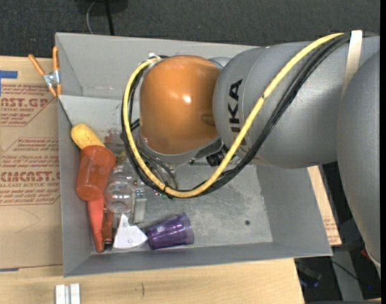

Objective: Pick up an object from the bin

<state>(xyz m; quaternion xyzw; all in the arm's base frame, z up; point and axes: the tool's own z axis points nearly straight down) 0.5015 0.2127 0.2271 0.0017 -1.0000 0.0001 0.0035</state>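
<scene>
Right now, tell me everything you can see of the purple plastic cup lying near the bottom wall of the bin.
The small translucent purple plastic cup lies on its side on the floor of the grey metal bin, close to the wall at the view's bottom. It looks glossy and whole, with its long axis running left to right. Its left end touches a white triangular piece. The robot arm above does not touch it.

arm [294, 106]: runs off the right edge; its grey body covers the bin's far right corner.
bin [85, 62]: mid floor under orange cover [177, 103].
clear thing [120, 194]: kind unclear, partly beneath cables [180, 194].
slim red tool [95, 223]: upper end under red-orange bottle [95, 173].
</scene>
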